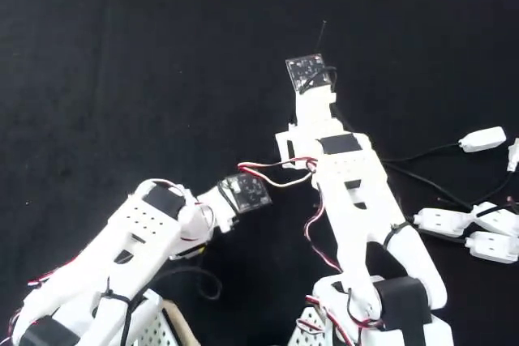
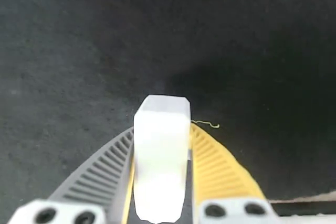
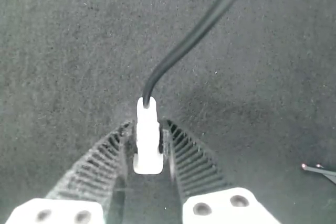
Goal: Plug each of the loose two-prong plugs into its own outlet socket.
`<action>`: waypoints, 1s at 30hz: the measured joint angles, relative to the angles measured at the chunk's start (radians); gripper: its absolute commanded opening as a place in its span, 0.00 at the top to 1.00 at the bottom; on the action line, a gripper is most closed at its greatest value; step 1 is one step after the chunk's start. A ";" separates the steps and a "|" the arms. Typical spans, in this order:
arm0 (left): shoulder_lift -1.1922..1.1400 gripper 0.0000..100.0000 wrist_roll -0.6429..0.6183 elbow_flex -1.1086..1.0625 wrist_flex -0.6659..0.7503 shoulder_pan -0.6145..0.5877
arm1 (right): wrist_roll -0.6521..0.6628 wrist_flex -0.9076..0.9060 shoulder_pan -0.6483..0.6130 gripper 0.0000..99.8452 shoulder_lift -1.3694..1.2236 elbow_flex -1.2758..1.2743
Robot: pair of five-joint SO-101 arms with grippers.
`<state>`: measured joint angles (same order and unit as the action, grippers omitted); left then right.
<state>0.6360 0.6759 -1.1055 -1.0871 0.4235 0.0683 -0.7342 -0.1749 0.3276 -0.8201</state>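
Ribbed left jaws clamp a smooth boxy white block [image 2: 161,156]; my right jaws pinch a flat, black-corded plug [image 3: 147,135].

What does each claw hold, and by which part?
The left claw grips a white block by its two sides. The right claw grips a white plug by the sides of its body; its black cord runs free.

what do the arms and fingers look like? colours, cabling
The left arm and right arm are white shells with black servo blocks and red, white and black wires; a small dark camera board sits at each wrist. Fingers are ribbed wedges on white bases with screw holes: the left gripper has one grey, one yellow; the right gripper has both grey.
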 measured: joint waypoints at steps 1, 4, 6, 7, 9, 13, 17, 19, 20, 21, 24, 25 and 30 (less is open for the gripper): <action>-0.003 0.91 0.015 0.000 0.000 0.006 | 0.000 0.000 0.000 0.99 0.000 0.000; -0.029 0.77 0.029 0.000 0.009 0.006 | 0.000 0.000 0.000 0.99 0.000 0.000; -0.044 0.72 0.031 0.000 0.011 -0.008 | 0.000 0.000 0.000 0.99 0.000 0.000; -0.046 0.72 0.029 0.000 0.018 -0.023 | 0.000 0.000 0.000 0.99 0.000 0.000; -0.048 0.72 0.021 0.000 0.051 -0.052 | 0.000 0.000 0.000 0.99 0.000 0.000; -0.048 0.72 0.017 0.000 0.080 -0.097 | 0.000 0.000 0.000 0.99 0.000 0.000; -0.048 0.72 0.018 0.002 0.083 -0.132 | 0.000 0.000 0.000 0.99 0.000 0.000; -0.048 0.72 0.018 0.002 0.083 -0.150 | 0.000 0.000 0.000 0.99 0.000 0.000; -0.048 0.72 0.021 0.002 0.086 -0.160 | 0.000 0.000 0.000 0.99 0.000 0.000; -0.048 0.72 0.037 0.002 0.086 -0.170 | 0.000 0.000 0.000 0.99 0.000 0.000; -0.048 0.72 0.086 0.009 0.086 -0.212 | 0.000 0.000 0.000 0.99 0.000 0.000; -0.048 0.72 0.095 0.021 0.086 -0.221 | 0.000 0.000 0.000 0.99 0.000 0.000; -0.049 0.73 0.103 0.149 0.046 -0.235 | 0.000 0.000 0.000 0.99 0.000 0.000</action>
<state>0.5869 0.7787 -0.9567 -1.0411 0.1887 0.0683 -0.7342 -0.1749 0.3276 -0.8201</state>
